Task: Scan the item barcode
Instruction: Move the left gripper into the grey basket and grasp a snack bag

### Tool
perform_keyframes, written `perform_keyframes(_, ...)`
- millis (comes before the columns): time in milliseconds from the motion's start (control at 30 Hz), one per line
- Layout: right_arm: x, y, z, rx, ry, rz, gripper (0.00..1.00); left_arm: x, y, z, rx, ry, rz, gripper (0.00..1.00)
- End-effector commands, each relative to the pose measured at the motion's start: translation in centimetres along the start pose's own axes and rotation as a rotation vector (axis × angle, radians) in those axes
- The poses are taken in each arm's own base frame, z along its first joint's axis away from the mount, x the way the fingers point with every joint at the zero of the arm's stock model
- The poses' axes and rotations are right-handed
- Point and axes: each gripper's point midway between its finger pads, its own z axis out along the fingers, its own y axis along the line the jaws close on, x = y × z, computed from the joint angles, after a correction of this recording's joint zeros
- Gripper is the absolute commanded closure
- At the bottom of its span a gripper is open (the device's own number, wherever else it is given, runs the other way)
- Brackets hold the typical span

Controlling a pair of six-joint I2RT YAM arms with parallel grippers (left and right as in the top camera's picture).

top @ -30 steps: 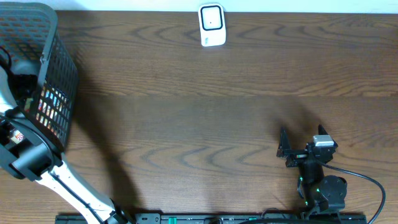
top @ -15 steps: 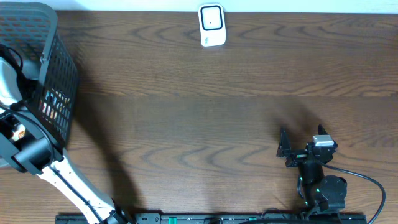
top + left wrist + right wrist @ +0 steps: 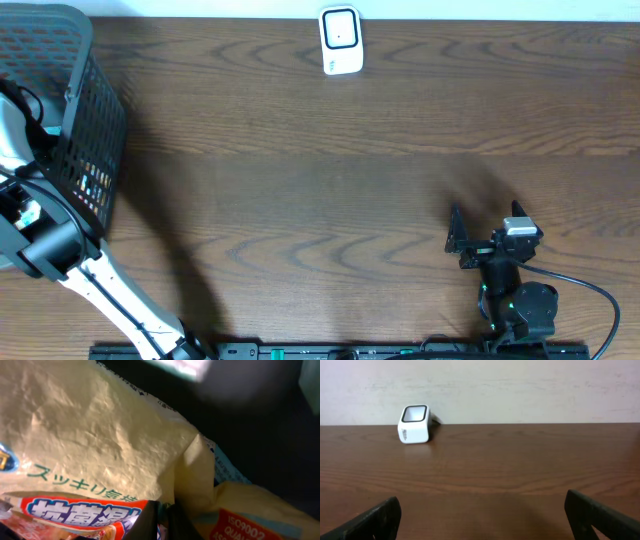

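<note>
Left gripper [image 3: 162,519] is closed, pinching a fold of a cream packet [image 3: 100,445] with Japanese print, inside the black mesh basket [image 3: 95,130] at the table's [image 3: 300,190] left end. Right gripper [image 3: 481,502] gapes wide, empty, facing the white scanner [image 3: 414,424] at the far edge.

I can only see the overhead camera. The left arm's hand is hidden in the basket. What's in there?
Observer: The left wrist camera is filled by a crinkly cream packet with green Japanese writing.
Operator: Is the hand grabbing it?
Observer: The left gripper is shut, seemingly pinching a fold of that packet.
Operator: Anything else in there?
Observer: A red label with blue characters shows just left of the gripper.
</note>
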Motion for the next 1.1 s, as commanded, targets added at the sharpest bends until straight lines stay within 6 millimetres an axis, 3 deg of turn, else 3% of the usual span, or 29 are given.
perform_keyframes(0, 0.1, -0.2, 0.0, 0.007, -0.001, -0.011, 0.01, 2.3, -1.8, -0.8, 0.114, 0.107, 0.042, 0.92)
perform_keyframes(67, 0.1, -0.2, 0.0, 0.007, -0.001, -0.011, 0.01, 1.8, -1.7, -1.8, 0.133, 0.076, 0.036, 0.92)
perform_keyframes(100, 0.1, -0.2, 0.0, 0.007, -0.001, -0.011, 0.01, 1.6, -1.7, -2.1, 0.139, 0.064, 0.035, 0.75)
perform_keyframes(133, 0.1, -0.2, 0.0, 0.007, -0.001, -0.011, 0.01, 1.4, -1.8, -2.2, 0.146, 0.056, 0.033, 0.44)
perform_keyframes(167, 0.1, -0.2, 0.0, 0.007, -0.001, -0.011, 0.01, 1.4, -1.8, -2.2, 0.148, 0.055, 0.033, 0.01)
perform_keyframes(500, 0.1, -0.2, 0.0, 0.007, -0.001, -0.011, 0.01, 1.7, -1.7, -1.1, 0.131, 0.076, -0.079, 0.03)
perform_keyframes(767, 0.1, -0.2, 0.0, 0.007, -0.001, -0.011, 0.01, 1.7, -1.9, 2.7, 0.134, 0.074, -0.107, 0.01)
perform_keyframes(833, 0.1, -0.2, 0.0, 0.007, -0.001, -0.011, 0.01, 1.8, -1.9, 3.6, 0.135, 0.074, -0.107, 0.09)
perform_keyframes(900, 0.1, -0.2, 0.0, 0.007, -0.001, -0.011, 0.01, 2.0, -1.8, 4.3, 0.131, 0.078, -0.107, 0.23)
perform_keyframes(933, 0.1, -0.2, 0.0, 0.007, -0.001, -0.011, 0.01, 2.1, -1.7, 4.5, 0.127, 0.082, -0.107, 0.36)
perform_keyframes(967, 0.1, -0.2, 0.0, 0.007, -0.001, -0.011, 0.01, 2.3, -1.6, 4.7, 0.122, 0.086, -0.107, 0.64)
perform_keyframes(1000, 0.1, -0.2, 0.0, 0.007, -0.001, -0.011, 0.01, 2.3, -1.5, 4.7, 0.121, 0.087, -0.107, 0.81)
perform_keyframes(1033, 0.1, -0.2, 0.0, 0.007, -0.001, -0.011, 0.01, 2.3, -1.5, 4.7, 0.121, 0.087, -0.106, 0.92)
perform_keyframes(1067, 0.1, -0.2, 0.0, 0.007, -0.001, -0.011, 0.01, 2.3, -1.6, 4.7, 0.122, 0.086, -0.096, 0.93)
